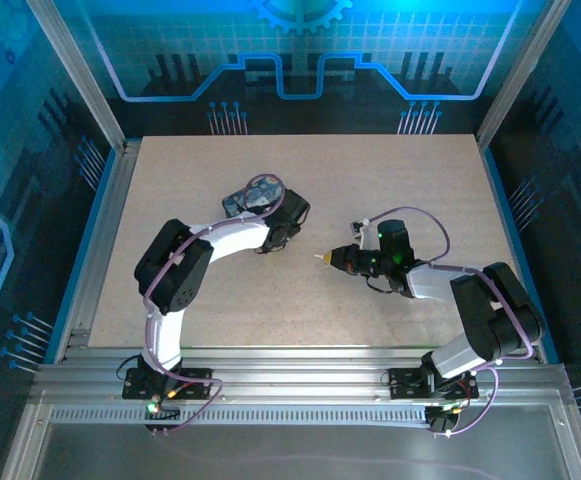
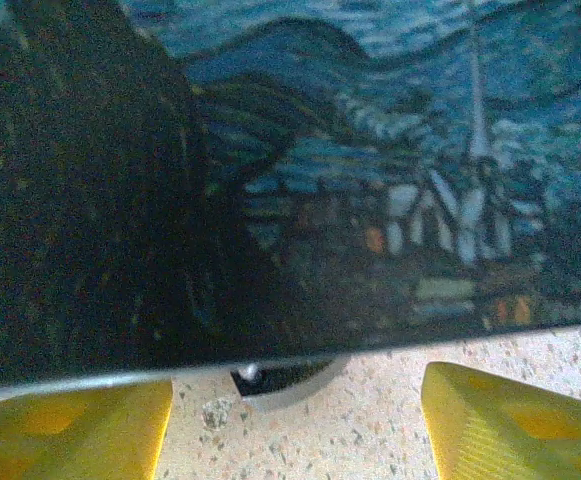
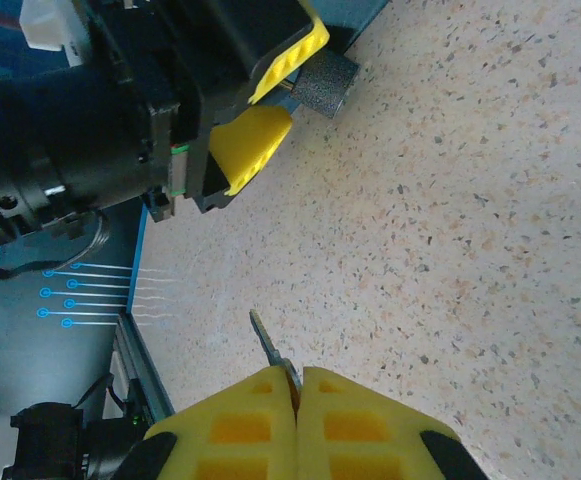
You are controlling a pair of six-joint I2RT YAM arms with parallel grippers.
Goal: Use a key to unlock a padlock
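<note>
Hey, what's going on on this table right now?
Two robot arms are working toward unlocking a padlock. The right tool is shut on the key, whose blade sticks out ahead toward the left arm. The left tool is open and straddles the small padlock at the edge of the painted tin. The key is apart from the padlock and not yet inserted.
</note>
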